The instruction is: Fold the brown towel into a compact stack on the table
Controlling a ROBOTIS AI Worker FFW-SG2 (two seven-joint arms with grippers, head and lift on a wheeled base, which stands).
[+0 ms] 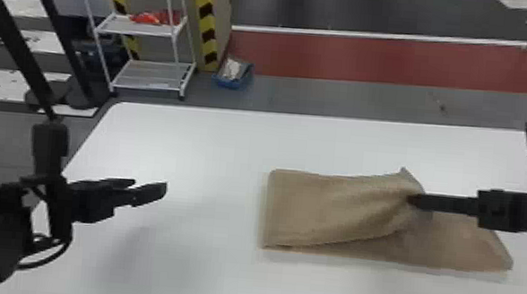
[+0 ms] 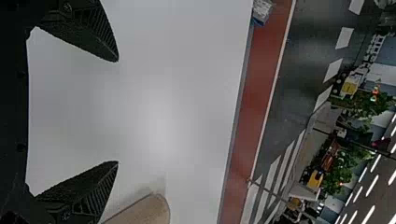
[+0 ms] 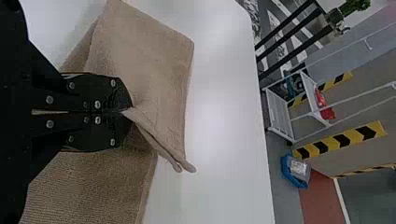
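My right gripper (image 1: 412,199) pinches the brown towel (image 1: 325,210), which lies partly folded over itself on the white table (image 1: 194,273). My left gripper (image 1: 150,186), fingers spread, is positioned above the table, apart from the towel; a white rack (image 1: 156,75) stands beyond the far edge.

Even, bright indoor light falls on the white worktop (image 1: 213,140), where the head view shows a pale sheen and both wrist views catch a hazy patch of glare. A soft-edged grey shadow spreads near the left gripper (image 1: 149,187), and fainter shading hugs the edges of the brown towel (image 1: 325,207). In the left wrist view, rows of strip lights (image 2: 368,214) glow white against a dark ceiling.
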